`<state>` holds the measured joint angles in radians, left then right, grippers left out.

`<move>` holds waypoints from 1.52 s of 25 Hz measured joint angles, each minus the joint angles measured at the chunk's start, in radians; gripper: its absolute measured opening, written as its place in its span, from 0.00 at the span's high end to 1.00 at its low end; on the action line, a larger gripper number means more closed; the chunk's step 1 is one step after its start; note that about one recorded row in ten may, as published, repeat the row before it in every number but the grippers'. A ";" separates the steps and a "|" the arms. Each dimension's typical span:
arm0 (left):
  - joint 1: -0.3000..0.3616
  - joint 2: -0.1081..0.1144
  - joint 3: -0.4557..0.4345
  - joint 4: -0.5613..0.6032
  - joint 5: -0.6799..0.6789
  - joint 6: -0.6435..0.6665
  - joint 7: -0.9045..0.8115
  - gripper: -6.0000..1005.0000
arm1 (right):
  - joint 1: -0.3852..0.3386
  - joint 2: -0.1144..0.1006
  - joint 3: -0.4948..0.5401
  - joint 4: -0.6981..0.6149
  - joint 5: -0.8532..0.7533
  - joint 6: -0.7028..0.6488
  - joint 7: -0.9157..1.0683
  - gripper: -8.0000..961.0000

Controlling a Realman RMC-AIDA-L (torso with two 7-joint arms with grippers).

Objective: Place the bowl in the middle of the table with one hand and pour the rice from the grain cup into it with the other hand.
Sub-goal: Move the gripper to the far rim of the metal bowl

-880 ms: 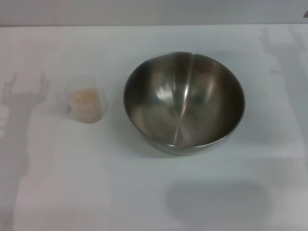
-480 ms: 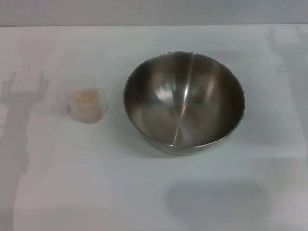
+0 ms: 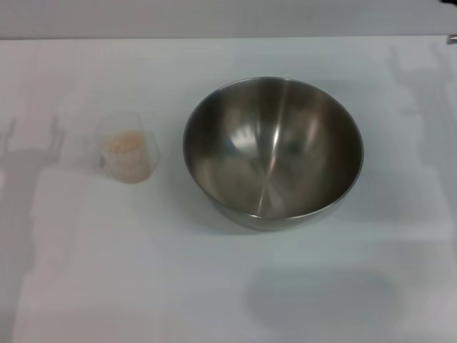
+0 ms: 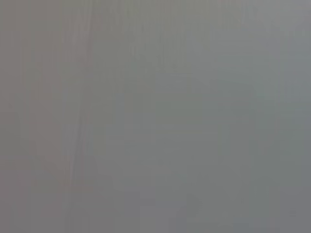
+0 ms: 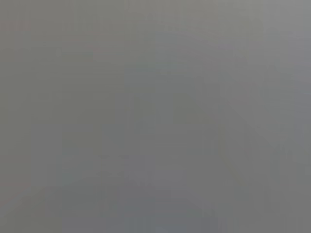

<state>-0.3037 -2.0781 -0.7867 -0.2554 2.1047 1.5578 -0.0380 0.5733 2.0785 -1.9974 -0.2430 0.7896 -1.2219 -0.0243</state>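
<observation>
Bowl [image 3: 273, 151] empty on white table [image 3: 228, 286], grain cup [image 3: 128, 156] beside; both end effectors open

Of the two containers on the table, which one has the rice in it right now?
The small clear grain cup, standing left of the bowl. Pale rice shows through its wall; the big steel bowl is empty inside.

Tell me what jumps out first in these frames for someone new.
The big shiny steel bowl dominates, sitting empty a little right of the middle of the white table. To the robot's left of it, standing apart, is the small clear grain cup with pale rice inside. The right claw's tips show at the head view's top right edge; both wrist views show only plain grey.
</observation>
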 joint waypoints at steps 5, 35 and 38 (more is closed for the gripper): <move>0.016 0.000 0.023 -0.003 0.000 0.000 0.002 0.29 | -0.033 -0.015 0.010 -0.158 -0.049 0.210 0.003 0.16; 0.022 0.006 0.018 0.010 -0.001 0.002 0.010 0.30 | 0.166 -0.006 0.649 -1.123 -0.391 2.601 -0.265 0.16; 0.021 0.006 0.018 0.010 -0.003 0.002 0.010 0.30 | 0.219 -0.007 0.693 -1.033 -0.391 2.645 -0.308 0.17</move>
<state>-0.2823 -2.0719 -0.7690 -0.2454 2.1016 1.5599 -0.0276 0.7926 2.0711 -1.3048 -1.2761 0.3989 1.4234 -0.3320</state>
